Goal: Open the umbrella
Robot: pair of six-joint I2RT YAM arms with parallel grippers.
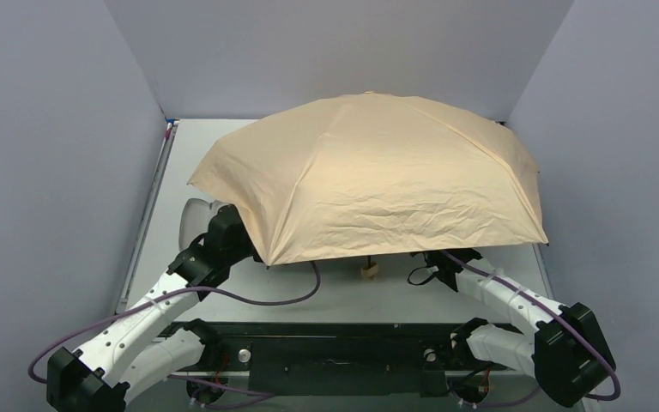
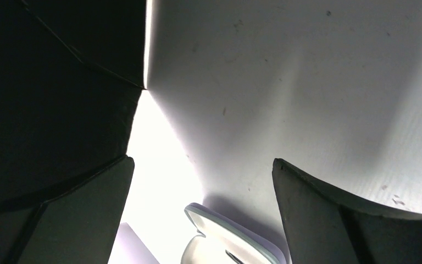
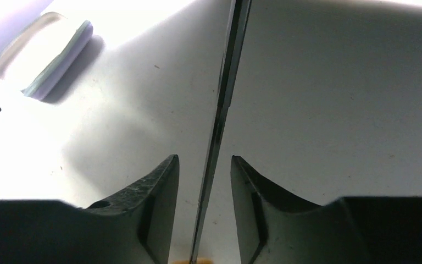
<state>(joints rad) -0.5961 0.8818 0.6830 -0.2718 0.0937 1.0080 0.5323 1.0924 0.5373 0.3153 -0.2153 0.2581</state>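
Over the table (image 1: pixel 343 296), umbrella (image 1: pixel 377 172) stood spread open. My right pincer (image 3: pixel 205 162) sat narrow around its shaft (image 3: pixel 223 93), pads just clear; my left pincer (image 2: pixel 200 162) gaped wide.

My left arm (image 1: pixel 150 305) and right arm (image 1: pixel 515 296) reach forward, low; left gripper (image 2: pixel 203 165) gapes wide, right gripper (image 3: pixel 204 159) stands narrowly parted.

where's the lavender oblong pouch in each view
top external: lavender oblong pouch at left, by the canopy's edge
left wrist: bottom centre
right wrist: top left
shared landmark: tan fabric umbrella, its black underside at left in left wrist, its thin shaft central in right wrist
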